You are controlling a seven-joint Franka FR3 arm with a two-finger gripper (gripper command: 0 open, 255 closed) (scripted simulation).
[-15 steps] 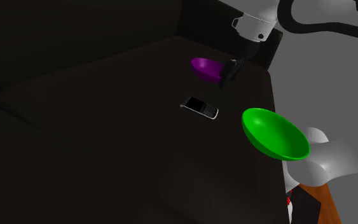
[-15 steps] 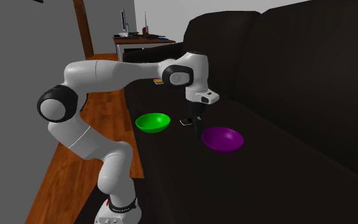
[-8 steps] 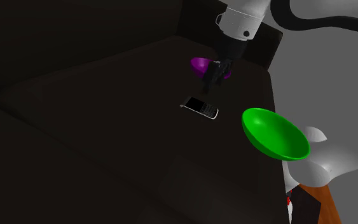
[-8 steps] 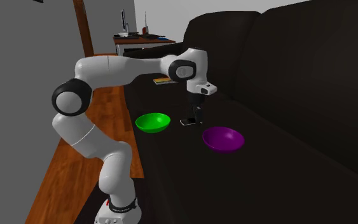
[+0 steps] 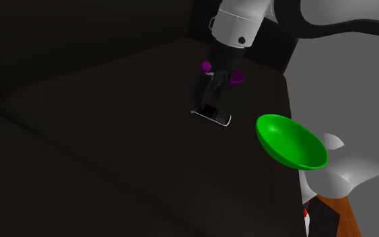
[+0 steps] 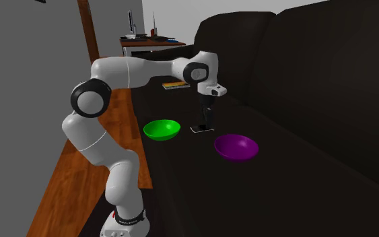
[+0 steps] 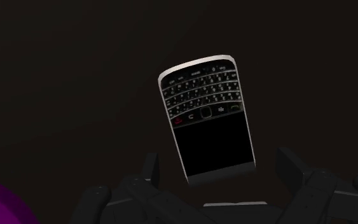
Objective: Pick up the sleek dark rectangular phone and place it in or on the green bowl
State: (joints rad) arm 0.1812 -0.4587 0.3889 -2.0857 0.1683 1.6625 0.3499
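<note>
Near the middle of the shoulder view, the phone [image 5: 213, 114] lies flat on the dark sofa seat [image 5: 114, 141], screen up, left of the green bowl [image 5: 295, 145] and apart from it. The jaws hang just over it, released and standing apart. One end of the phone sits between them untouched, it seems so that they can close on its long edges. At upper centre, partly behind them, you see the purple bowl [image 5: 235, 78]. The arm [image 6: 137, 69] reaches level across the second exterior view, then bends straight down over the phone.
</note>
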